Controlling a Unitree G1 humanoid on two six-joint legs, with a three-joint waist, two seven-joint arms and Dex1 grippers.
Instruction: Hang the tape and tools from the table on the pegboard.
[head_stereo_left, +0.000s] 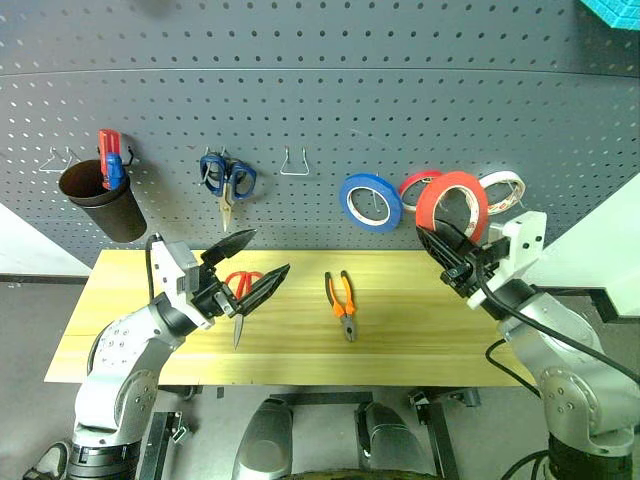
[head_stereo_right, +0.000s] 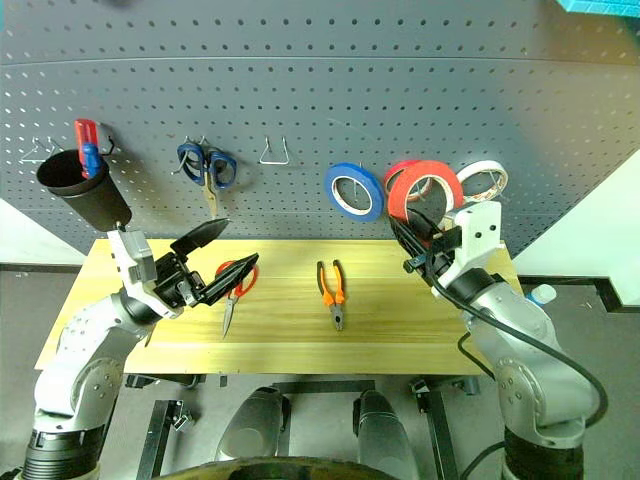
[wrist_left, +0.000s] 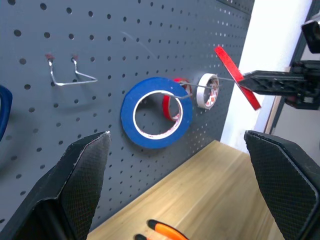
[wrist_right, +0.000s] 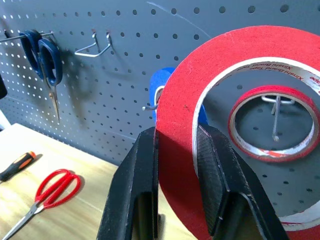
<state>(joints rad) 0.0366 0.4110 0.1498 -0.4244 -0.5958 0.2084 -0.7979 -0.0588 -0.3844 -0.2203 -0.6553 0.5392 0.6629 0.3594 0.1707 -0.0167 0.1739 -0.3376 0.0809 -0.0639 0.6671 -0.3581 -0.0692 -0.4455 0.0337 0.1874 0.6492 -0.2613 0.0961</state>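
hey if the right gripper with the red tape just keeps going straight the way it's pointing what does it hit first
Probably the smaller red tape roll already on the pegboard; the held tape in the right gripper frames it dead ahead. Depth is unclear.

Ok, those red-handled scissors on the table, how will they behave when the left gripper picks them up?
The scissors look stiff and light, lying flat on the table, so getting a finger underneath may be awkward. Steel blades are probably slippery; the red handle loops look like the safer hold. Gripped by one loop, they may swing or splay open at the pivot.
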